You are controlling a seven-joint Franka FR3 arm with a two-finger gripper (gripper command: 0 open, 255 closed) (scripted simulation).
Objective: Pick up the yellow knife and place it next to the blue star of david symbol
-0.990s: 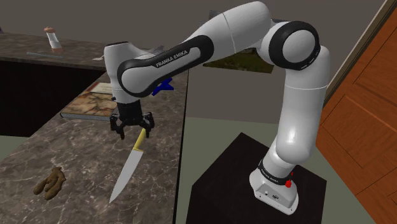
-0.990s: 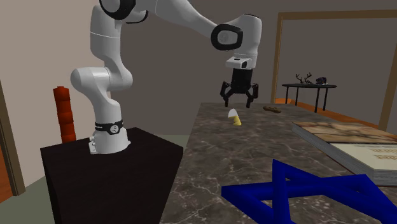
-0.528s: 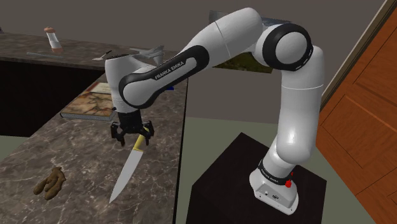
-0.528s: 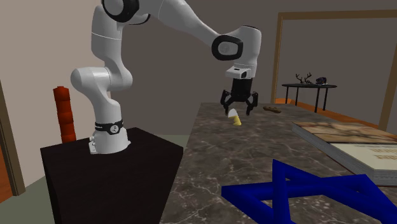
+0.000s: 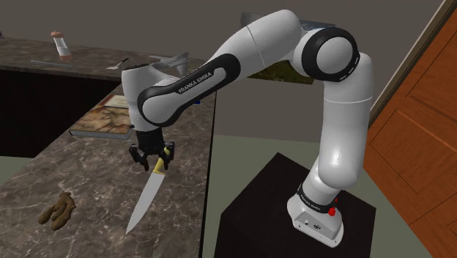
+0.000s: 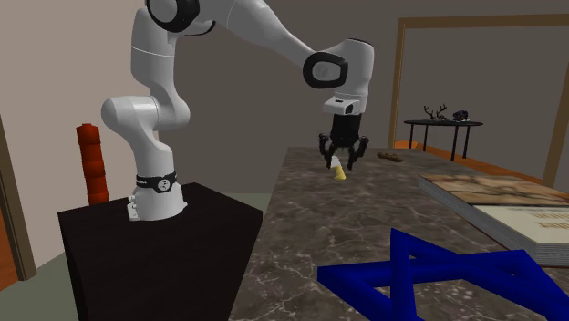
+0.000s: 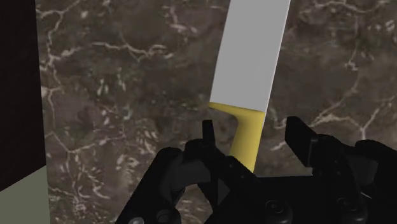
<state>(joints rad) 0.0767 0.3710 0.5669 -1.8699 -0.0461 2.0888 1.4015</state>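
Now | black two-finger gripper (image 7: 253, 137) jaws apart, straddling handle of yellow-handled grey-bladed knife (image 7: 248, 70) lying on dark marbled counter (image 7: 127, 95) | next: centre handle, lower fully, close squarely before lifting.

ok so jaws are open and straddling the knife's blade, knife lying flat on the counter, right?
Not the blade. The wrist view shows the open jaws on either side of the knife's yellow handle, not touching it. The grey blade lies out beyond them. The rest holds: the knife lies flat on the counter.
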